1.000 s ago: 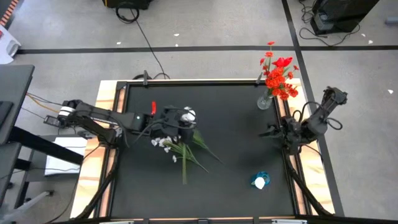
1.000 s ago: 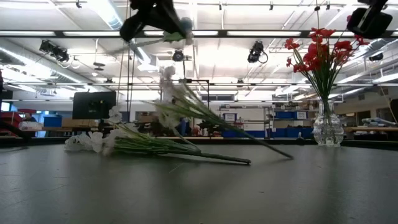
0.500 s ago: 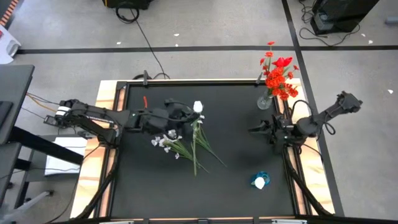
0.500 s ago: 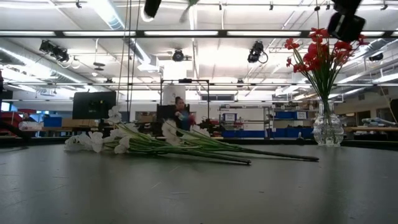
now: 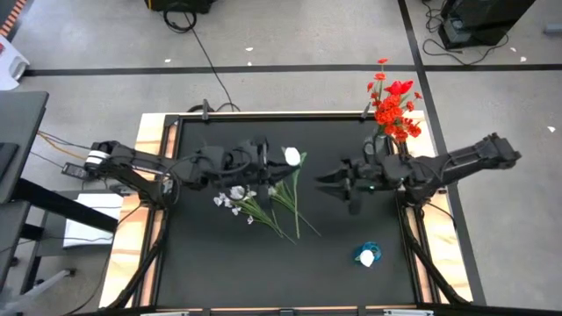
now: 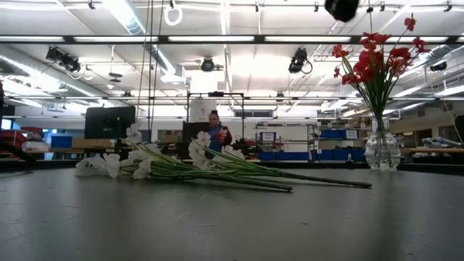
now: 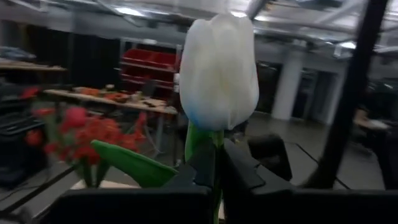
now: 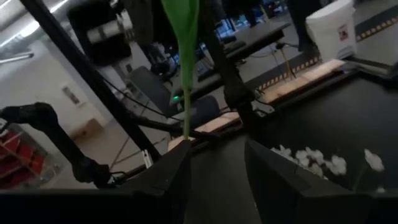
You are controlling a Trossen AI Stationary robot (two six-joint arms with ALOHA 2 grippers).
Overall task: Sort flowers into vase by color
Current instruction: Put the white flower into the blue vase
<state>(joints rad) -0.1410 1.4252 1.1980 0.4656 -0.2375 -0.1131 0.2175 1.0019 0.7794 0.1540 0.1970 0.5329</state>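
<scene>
Above the black table (image 5: 334, 237), the left pincer (image 5: 263, 158) is clamped on the green stalk of a white tulip with a pale-blue base (image 7: 219, 71), bloom upright, held aloft. Right pincer (image 5: 327, 183) faces it just beside, fingers parted, nothing gripped. White-bloomed stems (image 6: 181, 165) lie flat mid-table; red artificial blooms (image 5: 395, 110) stand in a clear glass vase (image 6: 382, 148) at the far right corner

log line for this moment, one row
left gripper: shut on white flower, lifted | right gripper: open, facing stem | red flowers: in vase
</scene>
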